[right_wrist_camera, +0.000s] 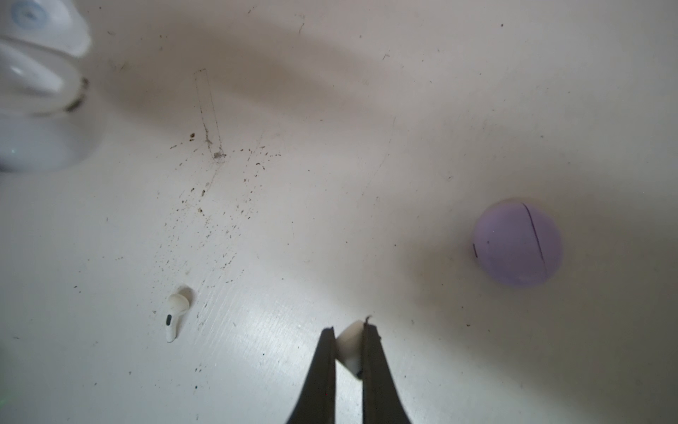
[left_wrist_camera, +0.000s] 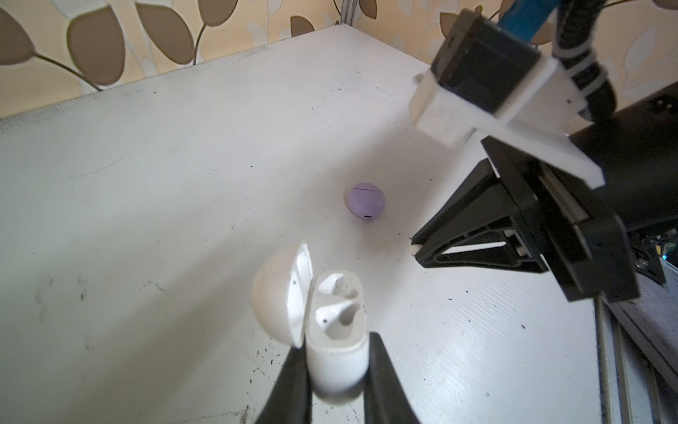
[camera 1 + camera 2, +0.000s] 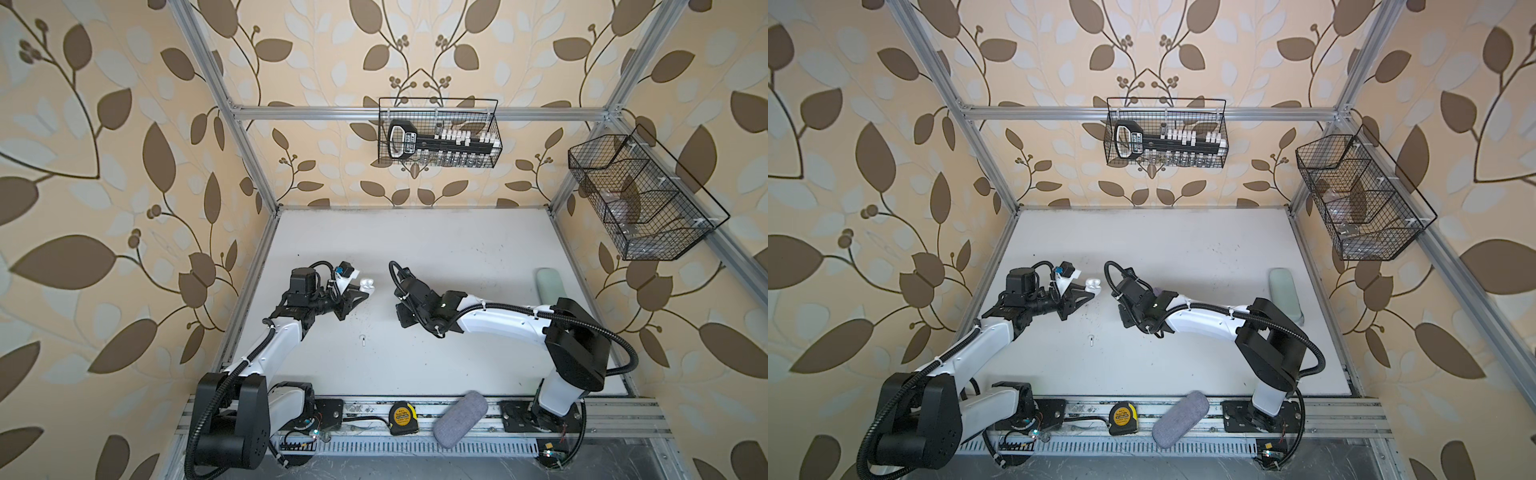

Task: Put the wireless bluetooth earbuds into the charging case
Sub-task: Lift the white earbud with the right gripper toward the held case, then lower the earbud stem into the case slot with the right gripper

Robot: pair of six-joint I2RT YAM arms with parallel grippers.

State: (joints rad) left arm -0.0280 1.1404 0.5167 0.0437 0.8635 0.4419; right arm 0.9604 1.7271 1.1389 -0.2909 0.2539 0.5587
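The left fingers (image 2: 293,383) were clamped on the base of the white charging case (image 2: 337,352). They held it seemingly clear of the worktop (image 3: 436,249) with its lid swung back, presumably so the sockets faced the other arm and the case could not slide when something was pushed in. Both sockets were empty. The right fingers (image 1: 321,374) were pinched tight on a white earbud (image 1: 350,347), near the case but apart from it, which read as the carry toward insertion. A second white earbud (image 1: 176,315) lay loose on the worktop between the two arms, toward the front edge, and a lavender case (image 1: 517,242) sat closed beneath the right arm. No lavender earbuds showed. The worktop was white, scuffed and sprinkled with dark specks. Around it stood an aluminium frame and leaf-patterned wallpaper, with a wire basket (image 3: 438,133) hung on the back rail. A tape measure (image 3: 402,417) and a grey pouch (image 3: 459,417) rested on the front rail.
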